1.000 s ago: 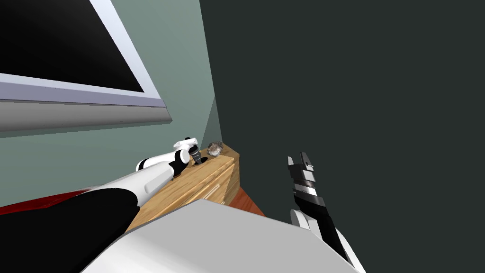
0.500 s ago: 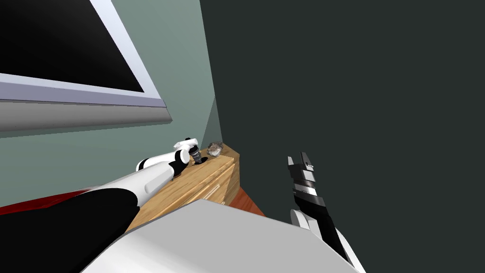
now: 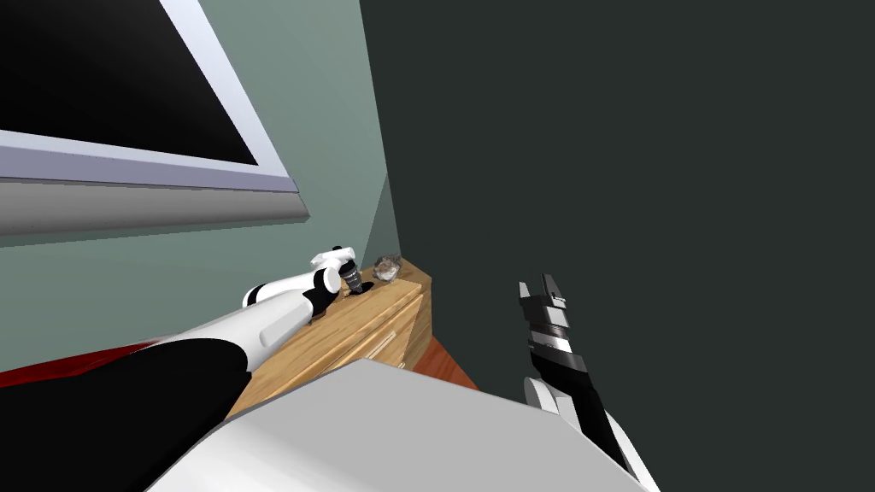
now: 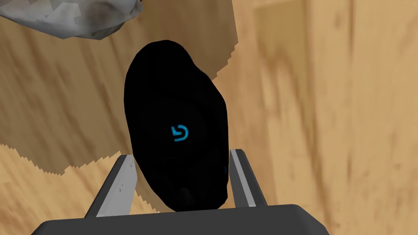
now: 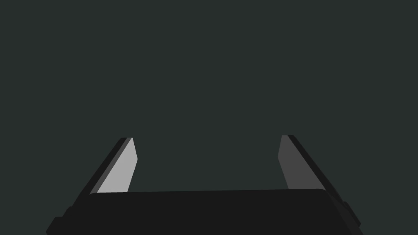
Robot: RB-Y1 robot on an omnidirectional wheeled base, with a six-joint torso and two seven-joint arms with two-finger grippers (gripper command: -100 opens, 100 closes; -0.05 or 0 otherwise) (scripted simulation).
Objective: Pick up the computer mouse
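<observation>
The black computer mouse (image 4: 175, 134), with a small blue logo on its back, lies lengthwise between the fingers of my left gripper (image 4: 182, 153). Both blades press its sides, so the gripper is shut on it. Under it is the wooden top of a dresser (image 4: 326, 102), with the mouse's shadow spread on the wood. In the head view my left gripper (image 3: 354, 280) points down at the mouse (image 3: 362, 289) near the far corner of the dresser (image 3: 359, 329). My right gripper (image 3: 541, 282) hangs open (image 5: 208, 138) off to the right, in front of a dark wall.
A grey crumpled object (image 3: 388, 268) sits just beyond the mouse, close to the corner of the room (image 4: 69, 16). A dark wall (image 3: 641, 171) runs along the dresser's right side. A white-framed window (image 3: 273, 162) lies upper left. Red-brown floor (image 3: 444, 363) shows below the dresser.
My left forearm and gripper have crept slightly up and to the left. The right arm has stayed still.
</observation>
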